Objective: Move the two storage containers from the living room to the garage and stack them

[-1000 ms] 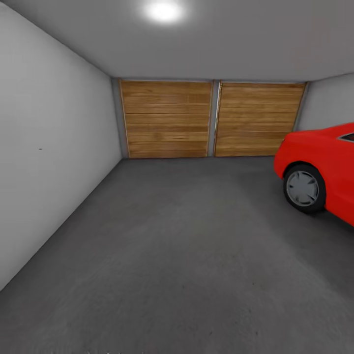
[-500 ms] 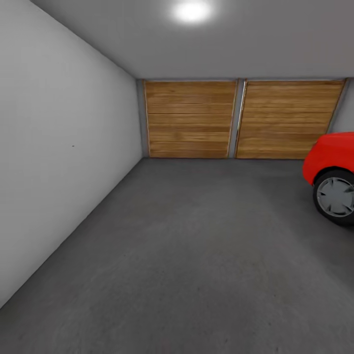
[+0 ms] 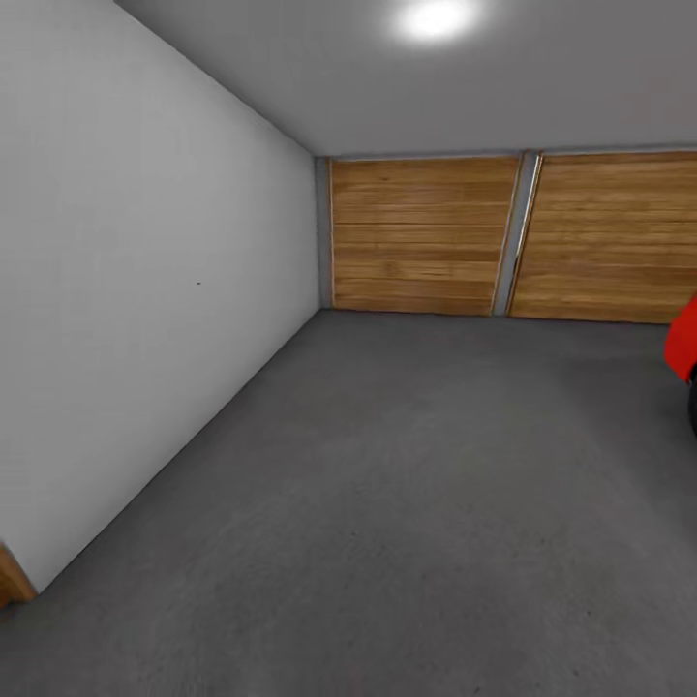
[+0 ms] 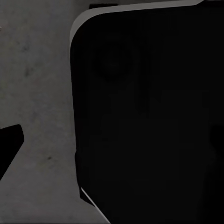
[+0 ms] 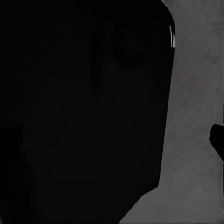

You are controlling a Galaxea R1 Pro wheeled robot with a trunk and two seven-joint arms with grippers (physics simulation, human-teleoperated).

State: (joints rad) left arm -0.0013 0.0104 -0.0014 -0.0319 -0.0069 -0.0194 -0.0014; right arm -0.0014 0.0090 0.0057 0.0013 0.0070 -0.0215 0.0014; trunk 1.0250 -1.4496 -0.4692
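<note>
Grey concrete floor (image 3: 407, 503) of the garage runs to two plank doors (image 3: 421, 235), white wall (image 3: 126, 290) alongside, red car (image 3: 683, 341) at the edge. Wrist views show dark robot bodywork (image 4: 149, 116) over floor; jaw state cannot be told.

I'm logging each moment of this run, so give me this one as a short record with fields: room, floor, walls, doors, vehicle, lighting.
room: garage, seen from the head view
floor: dark grey mottled concrete
walls: plain white wall along the left
doors: two wooden plank doors side by side on the far wall
vehicle: red car, a sliver at the right edge
lighting: one round ceiling light, on
other: a wooden edge at the lower left
</note>
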